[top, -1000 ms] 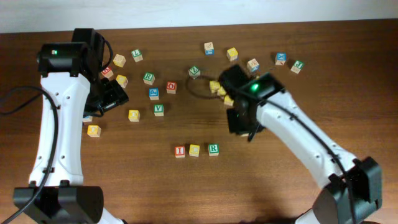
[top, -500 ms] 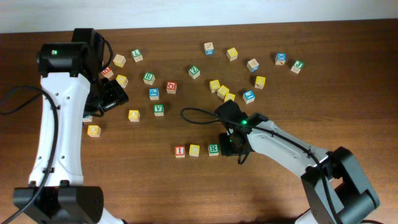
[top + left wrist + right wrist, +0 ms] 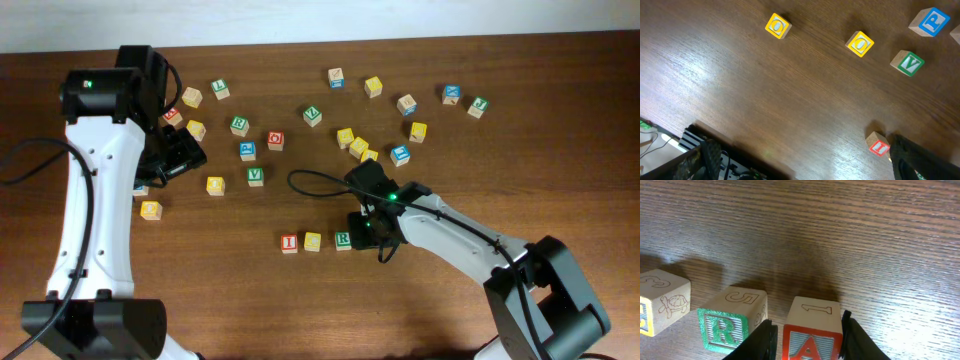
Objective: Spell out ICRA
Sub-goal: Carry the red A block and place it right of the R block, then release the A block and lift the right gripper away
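Note:
A row of blocks stands at the table's front middle: the red I block (image 3: pixel 289 242), the yellow C block (image 3: pixel 313 241) and the green R block (image 3: pixel 343 239). My right gripper (image 3: pixel 364 229) is low, just right of the R block, and covers its load in the overhead view. In the right wrist view the fingers (image 3: pixel 807 340) are opening around the red A block (image 3: pixel 812 339), close beside the R block (image 3: pixel 725 327); the yellow C block (image 3: pixel 660 302) is further left. My left gripper (image 3: pixel 183 155) hovers at the back left, open and empty (image 3: pixel 805 162).
Many loose letter blocks lie across the back of the table, among them a green V (image 3: pixel 256 176), a yellow one (image 3: pixel 215 185), a yellow cluster (image 3: pixel 356 146) and a blue one (image 3: pixel 400 154). A black cable (image 3: pixel 305 178) loops behind the right gripper.
My right arm has swung from the back block cluster forward and down to the spot right of the R block, then edged slightly left. The left arm has not moved.

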Robot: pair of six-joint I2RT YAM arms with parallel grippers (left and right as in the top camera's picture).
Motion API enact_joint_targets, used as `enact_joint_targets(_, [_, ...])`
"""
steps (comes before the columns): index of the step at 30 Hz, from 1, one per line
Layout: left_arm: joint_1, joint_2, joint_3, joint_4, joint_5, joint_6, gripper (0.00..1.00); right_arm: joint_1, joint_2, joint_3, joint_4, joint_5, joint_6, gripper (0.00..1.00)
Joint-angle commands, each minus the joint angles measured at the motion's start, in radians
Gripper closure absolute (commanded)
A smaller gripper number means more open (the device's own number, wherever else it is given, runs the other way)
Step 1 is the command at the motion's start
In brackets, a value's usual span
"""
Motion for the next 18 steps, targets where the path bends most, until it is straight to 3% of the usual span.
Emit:
enact_joint_targets(1, [0.003, 0.005, -0.001, -0.001, -0.005, -0.014, 0.01, 0.001, -0.010, -0.002, 0.003, -0.009, 0.038, 0.68])
enact_joint_targets(5, [0.003, 0.005, -0.001, -0.001, -0.005, -0.013, 0.01, 0.000, -0.010, 0.044, -0.022, -0.009, 0.038, 0.57])
enact_joint_targets(8, [0.003, 0.005, -0.001, -0.001, -0.005, -0.013, 0.01, 0.000, -0.011, 0.115, -0.089, 0.011, 0.037, 0.56])
enact_joint_targets(13, [0.003, 0.005, -0.001, -0.001, -0.005, -0.013, 0.01, -0.001, -0.027, 0.371, -0.418, 0.114, 0.034, 0.52])
enact_joint_targets(18, [0.003, 0.005, -0.001, -0.001, -0.005, -0.013, 0.01, -0.010, -0.229, 0.501, -0.694, 0.320, 0.034, 0.52])
